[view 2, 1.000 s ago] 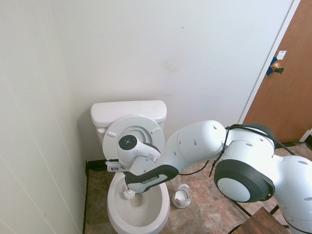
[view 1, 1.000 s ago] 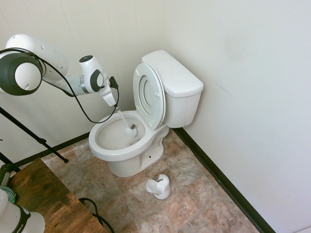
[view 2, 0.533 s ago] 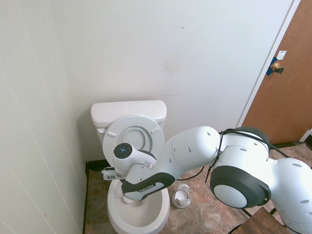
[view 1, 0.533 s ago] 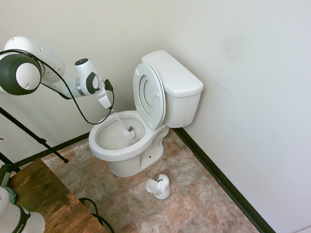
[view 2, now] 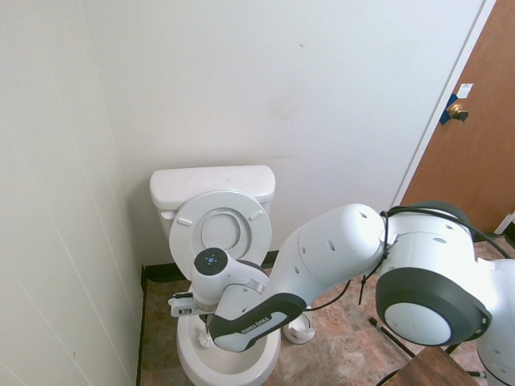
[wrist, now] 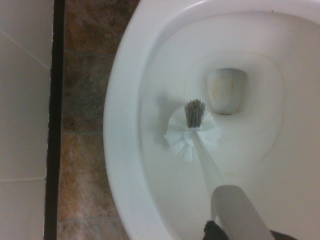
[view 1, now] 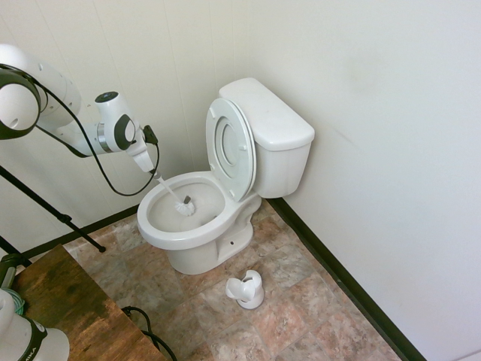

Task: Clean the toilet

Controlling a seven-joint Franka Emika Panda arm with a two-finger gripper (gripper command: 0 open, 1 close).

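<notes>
Clamped on the top of the toilet brush's (view 1: 174, 197) white handle, the gripper (view 1: 146, 163) hangs above the toilet (view 1: 225, 173), just over the bowl rim on the side nearest the panelled wall (view 1: 113, 60), its jaws drawn together on that handle. From the gripper the handle slants down into the bowl, and the brush head lies low against the bowl's inner slope on that same wall side. In the wrist view the head shows as a white frill with a dark grey tuft of bristles at its tip (wrist: 194, 125), sitting just short of the drain opening (wrist: 226, 90) at the bottom of the bowl; whether the bristles press on the ceramic cannot be told.

The toilet stands in the corner of the room, its tank backed against the plain white wall (view 1: 391, 113) and its bowl pointing out over the brown stone-pattern floor tiles (view 1: 301, 308). The ring seat and lid (view 1: 231, 147) are both tipped up, leaning on the front of the tank, and the flat tank lid (view 1: 265, 111) sits in place above them.

On the floor beside the foot of the toilet, on the side away from the panelled wall, stands the small white brush holder (view 1: 246, 289), apart from the pedestal. Farther from the toilet, at the edge of the second exterior view, is a brown door (view 2: 475, 137) with a brass knob.
</notes>
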